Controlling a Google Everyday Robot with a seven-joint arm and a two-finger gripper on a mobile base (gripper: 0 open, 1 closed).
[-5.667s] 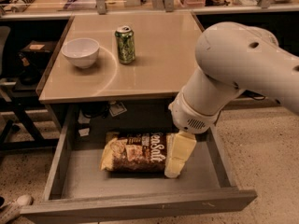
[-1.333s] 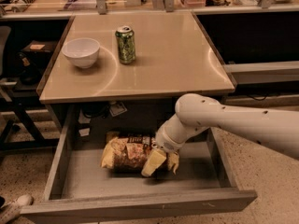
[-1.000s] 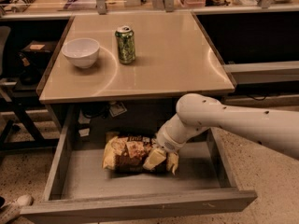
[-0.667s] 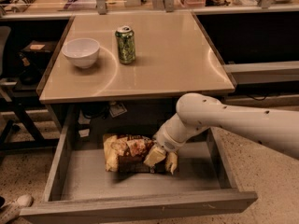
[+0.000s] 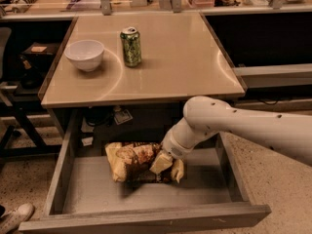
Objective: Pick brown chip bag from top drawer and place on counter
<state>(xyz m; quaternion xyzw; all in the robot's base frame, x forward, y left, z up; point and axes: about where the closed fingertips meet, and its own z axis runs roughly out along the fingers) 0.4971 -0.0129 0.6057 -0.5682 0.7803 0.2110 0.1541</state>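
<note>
Above, the glossy beige counter (image 5: 175, 67) is carrying a bowl (image 5: 85, 54) and a can (image 5: 131, 46), with a cluttered bench (image 5: 58, 1) running behind. Below, the drawer (image 5: 146, 194) is standing open. Inside, the crumpled bag (image 5: 131, 160) is lying long axis left-right, and the gripper (image 5: 169, 165) is pinching its right end.

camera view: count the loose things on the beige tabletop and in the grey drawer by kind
white round bowl: 1
green drink can: 1
dark-brown foil chip bag: 1, in the wide grey drawer, end effector clamped on it
total: 3
</note>
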